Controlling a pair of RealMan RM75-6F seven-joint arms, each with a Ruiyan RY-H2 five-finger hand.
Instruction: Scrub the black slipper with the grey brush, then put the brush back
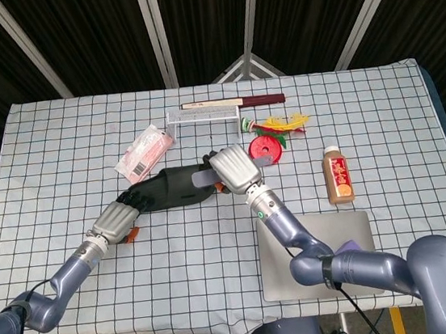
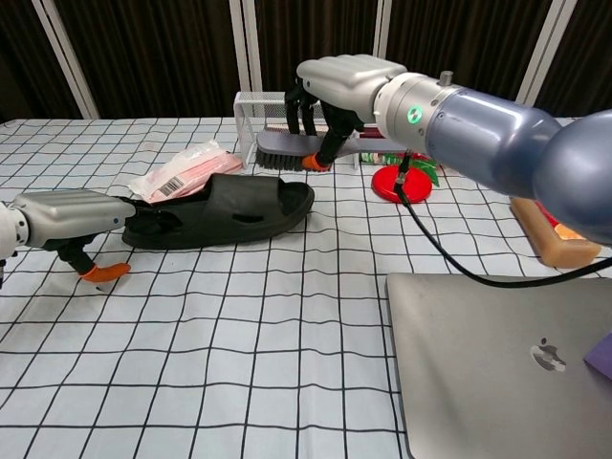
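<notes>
Here the left hand (image 2: 67,212) braces the heel of the black slipper (image 2: 225,210) flat on the table (image 2: 239,363), fingers (image 1: 133,200) pressed on it. Above its toe, the right hand (image 2: 335,86) clamps the grey brush (image 2: 282,153), bristles down, ready to scrub.
</notes>
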